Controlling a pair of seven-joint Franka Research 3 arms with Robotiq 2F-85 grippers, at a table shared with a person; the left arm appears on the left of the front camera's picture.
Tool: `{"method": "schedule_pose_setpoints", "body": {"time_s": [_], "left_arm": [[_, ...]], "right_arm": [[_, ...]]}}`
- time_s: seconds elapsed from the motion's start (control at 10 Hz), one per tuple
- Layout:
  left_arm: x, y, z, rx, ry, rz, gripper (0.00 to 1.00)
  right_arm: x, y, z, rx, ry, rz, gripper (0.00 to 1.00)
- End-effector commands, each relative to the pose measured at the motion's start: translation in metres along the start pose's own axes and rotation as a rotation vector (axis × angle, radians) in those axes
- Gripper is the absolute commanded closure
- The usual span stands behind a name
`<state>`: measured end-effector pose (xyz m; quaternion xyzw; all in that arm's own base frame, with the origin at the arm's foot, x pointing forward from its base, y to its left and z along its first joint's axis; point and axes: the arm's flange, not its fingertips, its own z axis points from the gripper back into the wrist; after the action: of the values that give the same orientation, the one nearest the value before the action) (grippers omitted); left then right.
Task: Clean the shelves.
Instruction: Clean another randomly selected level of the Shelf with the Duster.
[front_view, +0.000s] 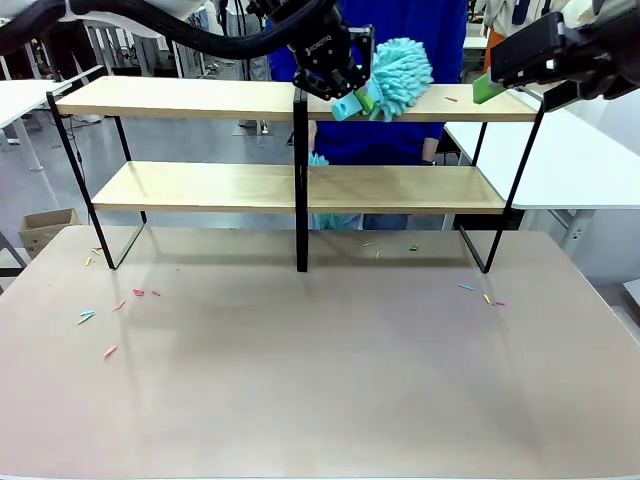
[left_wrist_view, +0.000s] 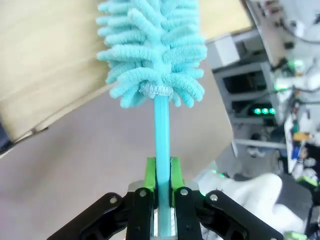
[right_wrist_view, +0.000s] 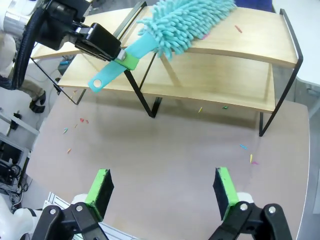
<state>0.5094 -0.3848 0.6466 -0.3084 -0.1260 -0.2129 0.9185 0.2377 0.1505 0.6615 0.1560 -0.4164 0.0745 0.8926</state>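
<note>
Shelves (front_view: 400, 188) stand at the far side of the table (front_view: 320, 380), long from side to side. They are two pale wood boards in a thin black frame with a black post in the middle. Small white writing on the left gripper (front_view: 349, 97) reads ROBOTIQ. Its fingers are pressed together on the handle of a fluffy teal duster (front_view: 400, 76), whose head lies on the top board. The right gripper (right_wrist_view: 162, 192) has its green pads spread wide above the table. Little colored bits (front_view: 110, 351) lie on the table.
</note>
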Motion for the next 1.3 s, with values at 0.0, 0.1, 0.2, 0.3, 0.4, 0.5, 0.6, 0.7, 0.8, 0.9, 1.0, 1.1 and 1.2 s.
{"method": "schedule_pose_setpoints", "body": {"time_s": [0.0,0.1,0.2,0.3,0.4,0.5,0.6,0.7,0.8,0.9,1.0,1.1,1.2], "left_arm": [[0.008,-0.005,0.001,-0.080,0.112,-0.093,0.87],[0.011,-0.010,-0.002,-0.111,0.213,-0.139,0.87],[0.010,-0.010,-0.001,-0.108,0.320,-0.186,0.87],[0.004,-0.007,0.006,-0.124,0.504,-0.255,0.87],[-0.006,-0.002,0.023,-0.215,0.703,-0.351,0.87],[-0.015,0.005,0.042,-0.310,0.739,-0.405,0.87],[-0.020,0.008,0.053,-0.326,0.697,-0.420,0.87],[-0.024,0.010,0.059,-0.352,0.693,-0.435,0.87],[-0.025,0.013,0.062,-0.348,0.675,-0.427,0.87],[-0.025,0.018,0.067,-0.351,0.654,-0.416,0.87],[-0.029,0.030,0.079,-0.342,0.608,-0.403,0.87],[-0.039,0.049,0.103,-0.344,0.553,-0.401,0.87],[-0.057,0.073,0.137,-0.344,0.479,-0.388,0.87]], "right_arm": [[0.000,-0.001,0.000,0.000,0.000,-0.002,0.00],[0.000,-0.001,0.000,0.000,0.000,-0.002,0.00],[0.000,-0.001,0.000,0.000,0.000,-0.002,0.00],[0.000,-0.001,0.000,0.000,0.000,-0.002,0.00],[0.000,-0.001,0.000,0.000,0.000,-0.002,0.00],[0.000,-0.001,0.000,0.000,0.000,-0.002,0.00],[0.000,-0.001,0.000,0.000,0.000,-0.002,0.00],[0.000,-0.001,0.000,0.000,0.000,-0.002,0.00],[0.000,-0.001,0.000,0.000,0.000,-0.002,0.00],[0.000,-0.001,0.000,0.000,0.000,-0.002,0.00],[0.000,-0.001,0.000,0.000,0.000,-0.002,0.00],[0.000,-0.001,0.000,0.000,0.000,-0.002,0.00],[0.000,-0.001,0.000,0.000,0.000,-0.002,0.00]]}}
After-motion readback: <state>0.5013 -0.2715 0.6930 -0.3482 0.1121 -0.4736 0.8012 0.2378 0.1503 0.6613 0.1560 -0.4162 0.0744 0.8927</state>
